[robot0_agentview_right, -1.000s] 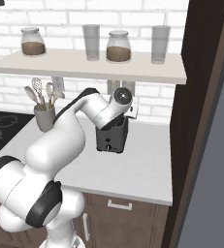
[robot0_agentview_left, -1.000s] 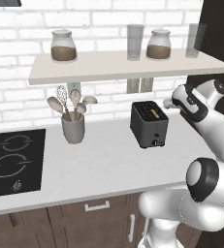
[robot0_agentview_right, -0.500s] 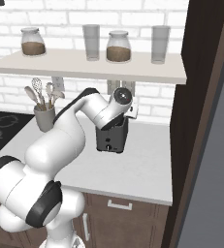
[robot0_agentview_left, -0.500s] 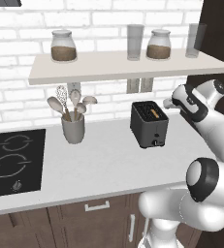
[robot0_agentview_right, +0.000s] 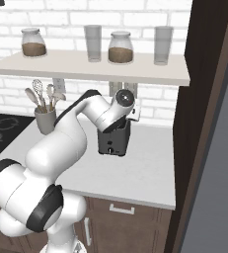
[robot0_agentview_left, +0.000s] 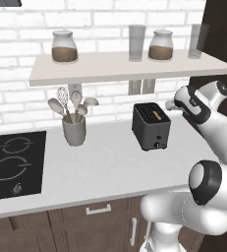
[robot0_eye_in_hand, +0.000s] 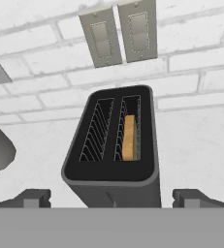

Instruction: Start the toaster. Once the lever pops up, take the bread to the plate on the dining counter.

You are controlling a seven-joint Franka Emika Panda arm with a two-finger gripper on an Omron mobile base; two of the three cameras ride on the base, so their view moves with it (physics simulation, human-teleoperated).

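The dark toaster (robot0_agentview_left: 152,127) (robot0_agentview_right: 114,140) stands on the white worktop, under the shelf. In the hand view the toaster (robot0_eye_in_hand: 111,145) lies straight ahead, seen from above and in front. A thin golden-brown slice of bread (robot0_eye_in_hand: 128,138) (robot0_agentview_left: 156,116) sits in its right slot, and the left slot is bare. My gripper (robot0_eye_in_hand: 112,197) hovers above the toaster's near end, open, with nothing between its fingertips (robot0_eye_in_hand: 33,196). From the left base the gripper (robot0_agentview_left: 171,104) hangs just right of the toaster's top. The plate and the dining counter are out of view.
A grey utensil cup (robot0_agentview_left: 74,130) stands left of the toaster, and a black hob (robot0_agentview_left: 12,157) lies further left. The shelf (robot0_agentview_left: 125,66) with jars and glasses hangs low over the toaster. Wall outlets (robot0_eye_in_hand: 118,34) sit behind it. A dark tall panel (robot0_agentview_right: 204,123) bounds the right.
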